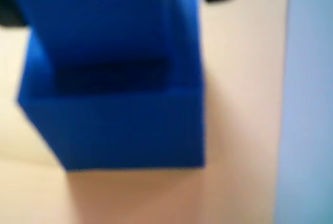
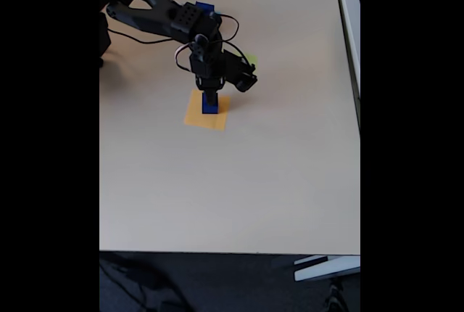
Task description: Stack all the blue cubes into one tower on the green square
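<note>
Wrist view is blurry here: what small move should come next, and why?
Probably finish opening the jaws to release the upper blue cube and back away slightly. Dark jaws flank it, and it sits on a larger blue cube on the orange-yellow square, not the green square. The grip can't be confirmed.

The wrist view looks down from very close, out of focus, onto two stacked blue cubes that take up its upper left. The fixed view looks down steeply from far above the table, the arm in its upper left. Both share the cubes on the orange-yellow square.
</note>
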